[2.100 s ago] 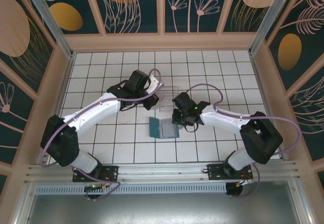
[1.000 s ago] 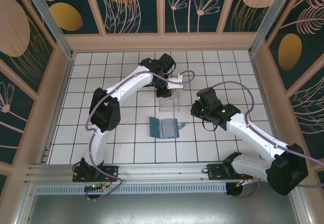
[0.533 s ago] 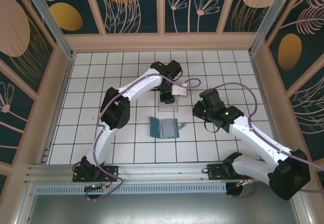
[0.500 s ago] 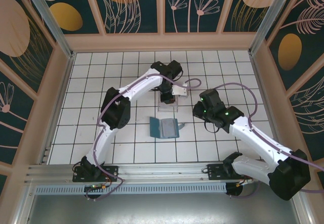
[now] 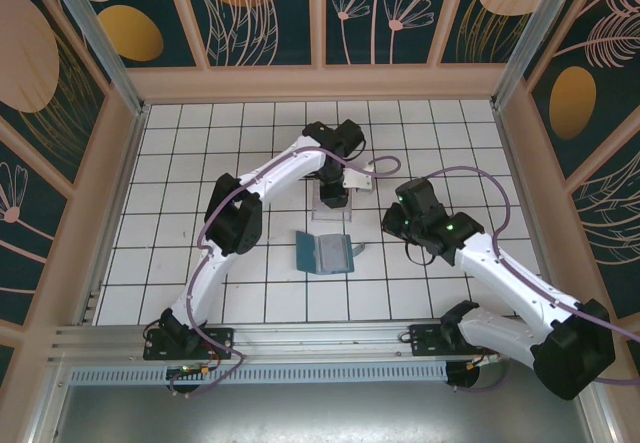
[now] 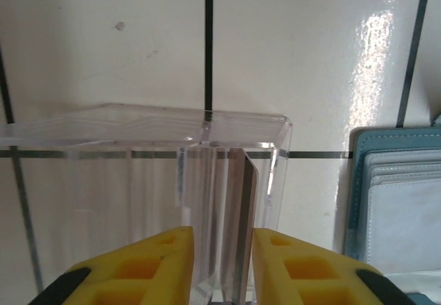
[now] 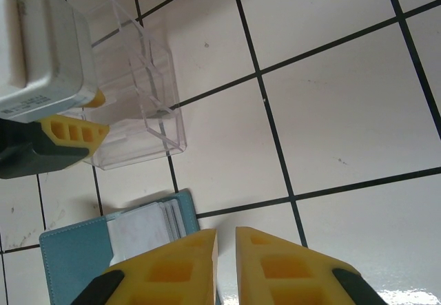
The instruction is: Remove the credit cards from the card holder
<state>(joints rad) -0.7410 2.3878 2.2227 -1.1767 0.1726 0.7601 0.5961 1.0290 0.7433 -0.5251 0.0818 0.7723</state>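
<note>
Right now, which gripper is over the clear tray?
The left gripper, at the clear plastic tray; the right gripper hovers over bare tile beside the card holder.

Clear plastic tray (image 7: 148, 78) w/ inner dividers sits on white tiled table (image 5: 190, 153). Teal floral wall panels (image 5: 260, 13) behind.

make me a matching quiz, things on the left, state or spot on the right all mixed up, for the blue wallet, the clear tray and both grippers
Things
1. teal-blue bifold card holder
2. clear plastic divided tray
3. left gripper
4. right gripper

States or spots
A. yellow fingers nearly together, nothing between them
B. lying open on the white tiles
C. yellow fingers set either side of a card in the tray
D. transparent, standing just beyond the card holder

Pairs: 1-B, 2-D, 3-C, 4-A
</note>
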